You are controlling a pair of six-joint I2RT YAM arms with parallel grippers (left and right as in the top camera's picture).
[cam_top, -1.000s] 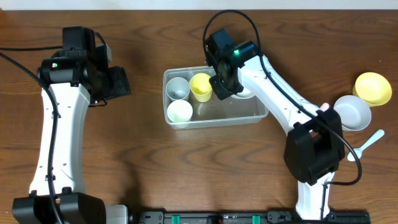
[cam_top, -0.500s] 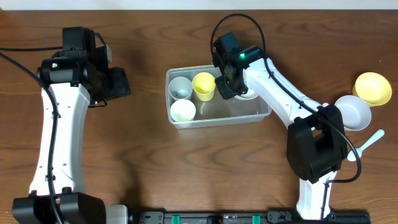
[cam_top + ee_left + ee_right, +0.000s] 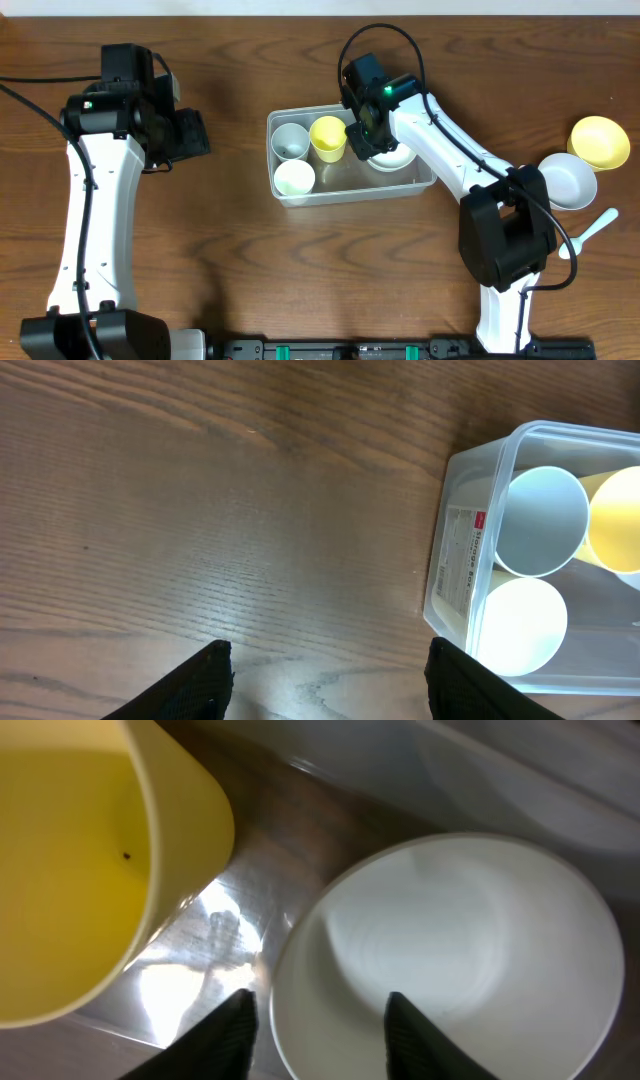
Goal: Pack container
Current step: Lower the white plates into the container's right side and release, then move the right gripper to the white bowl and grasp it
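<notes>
Claw check first: find the right claw (image 3: 316, 1012) down inside the container (image 3: 355, 193), its fingers (image 3: 228, 1030) parted astride the near rim of a white bowl (image 3: 450, 960) without pinching it, just beside the yellow cup (image 3: 70, 860). Find the left claw (image 3: 330, 660) spread wide over bare desk (image 3: 200, 510), holding nothing, well apart from the container on its right.

Locate the container near mid-desk, a little right of centre, long side running left to right.

Judge it light, thin-walled and see-through: likely to flex if squeezed mid-wall, slick on the smooth sides, apt to slide on the wood when nudged. Take hold at the rim near a rounded corner, probably the stiffest spot. Better still, steady one short end while loading the other. Treat the contents as light plastic ware, hardly fragile yet easily tipped.

Count one container. Count three cups, all inside at the left end: a pale cup (image 3: 290, 140), a white cup (image 3: 294, 179) and the yellow one. Count three bowls: the white one inside at the right end, plus a second white bowl (image 3: 567, 181) and a yellow bowl (image 3: 600, 142) side by side on the desk at far right. Count one white spoon (image 3: 592, 230) just below those two.
</notes>
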